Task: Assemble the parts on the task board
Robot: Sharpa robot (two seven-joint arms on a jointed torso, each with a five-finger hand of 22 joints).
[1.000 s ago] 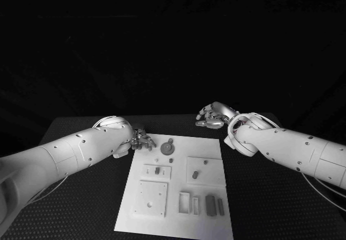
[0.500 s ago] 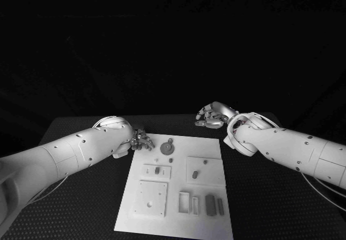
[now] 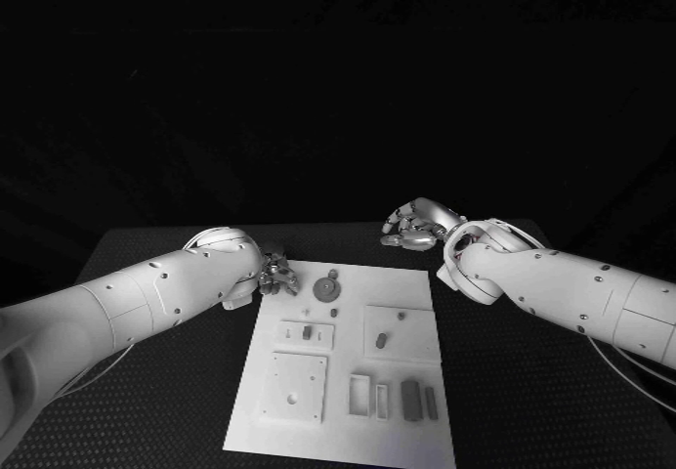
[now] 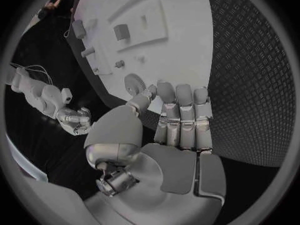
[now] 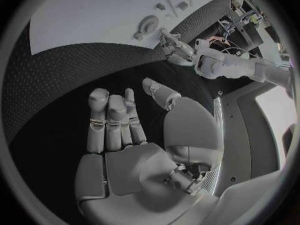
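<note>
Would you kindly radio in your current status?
Left robot hand mostly closed beside white task board, near round grey gear. Right robot hand open, beyond board. Nothing blocking.

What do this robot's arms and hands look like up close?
Both arms have smooth white shells dotted with small dark screws, and thin cables loop beside them. The left hand and right hand are silver metal, with segmented fingers and rounded, domed thumb bases.
</note>
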